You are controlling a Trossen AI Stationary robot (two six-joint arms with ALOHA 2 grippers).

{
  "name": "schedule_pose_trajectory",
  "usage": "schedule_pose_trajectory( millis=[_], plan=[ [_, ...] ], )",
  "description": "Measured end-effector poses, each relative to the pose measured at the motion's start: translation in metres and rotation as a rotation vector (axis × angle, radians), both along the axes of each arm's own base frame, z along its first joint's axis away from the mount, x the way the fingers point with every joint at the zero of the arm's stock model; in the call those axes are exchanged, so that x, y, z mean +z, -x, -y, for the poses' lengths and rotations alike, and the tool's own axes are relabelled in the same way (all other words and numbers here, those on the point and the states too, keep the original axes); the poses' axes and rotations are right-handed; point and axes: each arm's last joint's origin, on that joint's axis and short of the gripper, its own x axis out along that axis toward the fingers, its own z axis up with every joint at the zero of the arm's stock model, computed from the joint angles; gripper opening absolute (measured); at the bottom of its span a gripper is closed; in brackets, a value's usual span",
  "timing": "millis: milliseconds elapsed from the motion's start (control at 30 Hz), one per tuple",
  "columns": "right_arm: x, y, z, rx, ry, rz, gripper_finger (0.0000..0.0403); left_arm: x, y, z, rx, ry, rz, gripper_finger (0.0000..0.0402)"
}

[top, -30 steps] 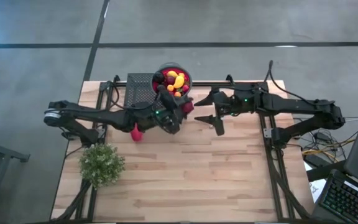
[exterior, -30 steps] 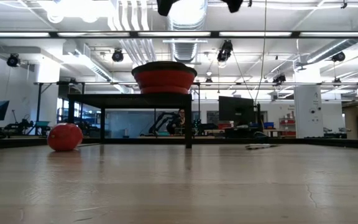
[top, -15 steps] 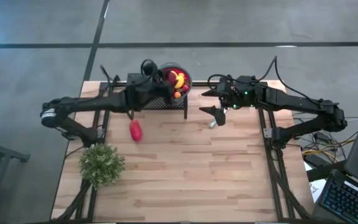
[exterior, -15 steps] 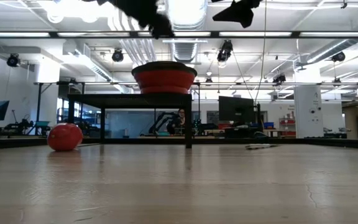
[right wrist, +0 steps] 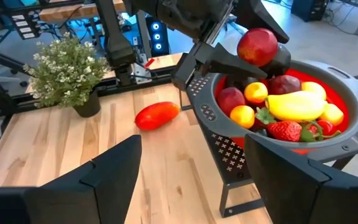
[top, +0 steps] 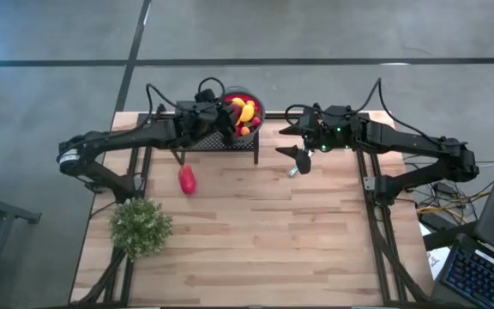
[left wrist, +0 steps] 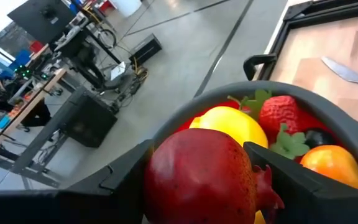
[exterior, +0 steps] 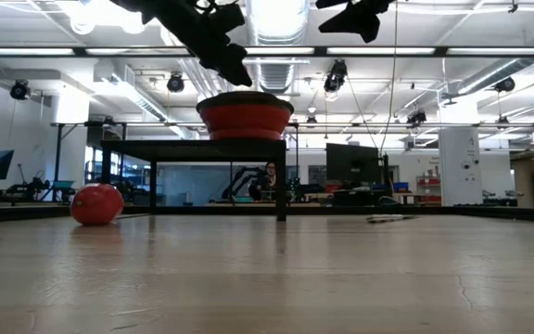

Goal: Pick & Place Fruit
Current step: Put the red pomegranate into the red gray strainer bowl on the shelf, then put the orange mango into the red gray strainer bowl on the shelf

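Left arm at 12 o'clock, right arm waiting beside it

The left gripper (top: 226, 116) reaches toward 12 o'clock with its arm stretched in from 9 o'clock, its fingers (right wrist: 272, 62) clamped on a round red fruit (left wrist: 199, 177). The right gripper (top: 292, 144) hangs raised toward 1 o'clock, its arm coming in from 3 o'clock, jaws spread wide and holding nothing.

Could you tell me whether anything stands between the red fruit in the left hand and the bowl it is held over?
Nothing visible does. The left hand is closed on the red fruit right above the bowl, with only open air down to the fruit pile. The right hand waits open, off to the side.
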Motion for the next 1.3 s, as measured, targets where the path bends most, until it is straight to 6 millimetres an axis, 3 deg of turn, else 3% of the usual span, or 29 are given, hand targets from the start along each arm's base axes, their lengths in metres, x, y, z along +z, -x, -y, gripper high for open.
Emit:
schedule_pose_trajectory(
  millis=[500,800,933,1300],
  plan=[
    [-0.005,0.0,0.0,0.003,0.005,-0.015,0.0256,-0.009,-0.007,-0.005,-0.006,0.025,0.004,0.0248],
    [-0.005,0.0,0.0,0.01,0.022,-0.014,0.0265,-0.002,-0.008,-0.005,-0.005,0.014,0.007,0.0316],
    [-0.005,0.0,0.0,0.01,0.021,-0.015,0.028,-0.001,-0.008,-0.005,-0.023,-0.027,-0.037,0.0328],
    [-0.008,0.0,0.0,0.012,0.021,-0.029,0.0302,0.03,0.0,0.021,-0.101,-0.064,0.023,0.033]
  ],
)
